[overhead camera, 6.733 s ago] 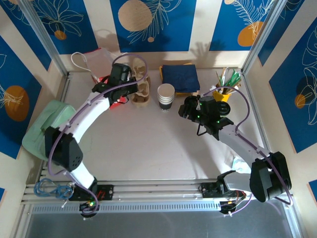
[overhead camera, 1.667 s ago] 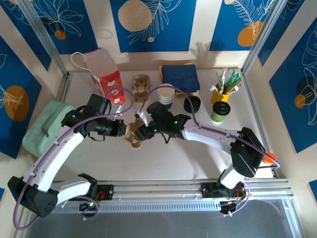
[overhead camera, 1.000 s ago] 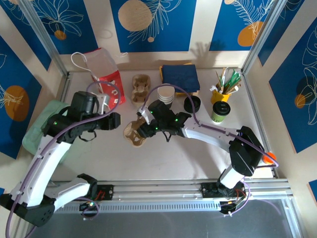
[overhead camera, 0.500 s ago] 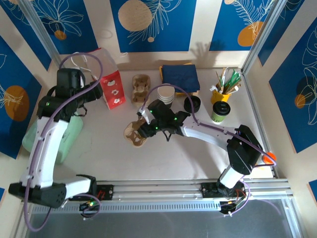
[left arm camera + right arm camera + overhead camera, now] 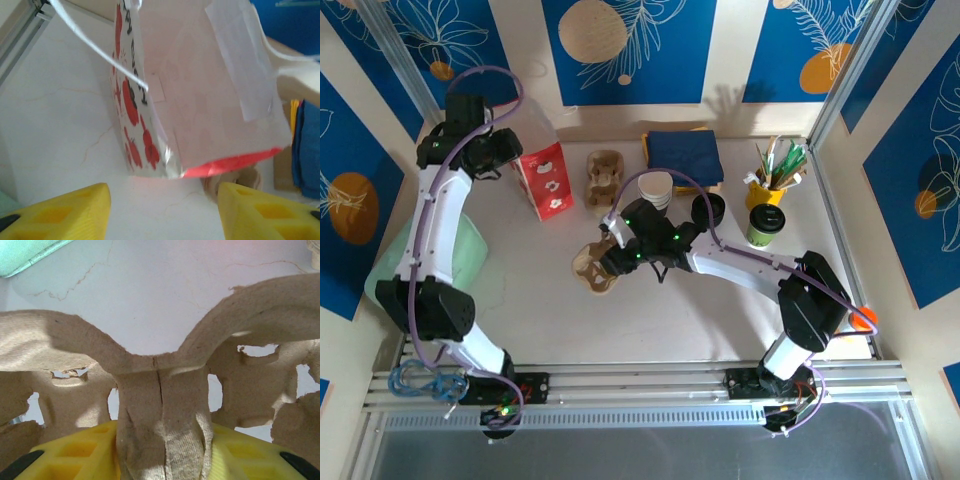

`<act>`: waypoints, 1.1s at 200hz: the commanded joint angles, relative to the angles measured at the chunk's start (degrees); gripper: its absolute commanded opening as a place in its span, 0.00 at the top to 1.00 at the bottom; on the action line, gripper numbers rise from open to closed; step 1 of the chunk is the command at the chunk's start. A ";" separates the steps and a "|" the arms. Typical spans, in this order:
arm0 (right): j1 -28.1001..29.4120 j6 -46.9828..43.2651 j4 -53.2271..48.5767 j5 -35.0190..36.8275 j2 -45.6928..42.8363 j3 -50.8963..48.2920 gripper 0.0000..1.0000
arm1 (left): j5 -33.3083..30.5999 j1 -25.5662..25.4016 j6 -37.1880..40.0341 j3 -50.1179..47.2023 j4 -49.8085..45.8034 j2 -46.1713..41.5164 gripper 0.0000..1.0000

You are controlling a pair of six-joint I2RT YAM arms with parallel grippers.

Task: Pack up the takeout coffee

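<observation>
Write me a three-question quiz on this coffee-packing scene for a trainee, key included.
1. True or false: the right tool grips the cardboard carrier by its middle ridge.
2. Short answer: what does the open left tool face?
3. Multiple choice: the takeout coffee stands
A. in the carrier
B. on the table, beside the yellow cup of sticks
C. in the left tool

Key: 1 true; 2 the red-printed bag; 3 B.
</observation>
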 commanded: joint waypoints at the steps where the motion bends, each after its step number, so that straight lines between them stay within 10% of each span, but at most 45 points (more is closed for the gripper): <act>1: -0.34 0.12 -1.24 -1.32 0.92 1.64 0.58 | -2.64 0.73 -1.07 5.65 -3.01 3.68 0.48; 124: -0.68 0.04 -1.64 -0.61 1.14 1.65 0.58 | -12.02 0.72 0.42 29.11 -16.79 24.19 0.64; 220: -0.70 0.13 -2.08 -0.38 1.27 1.84 0.58 | -10.23 0.73 1.09 29.65 -16.04 24.51 0.86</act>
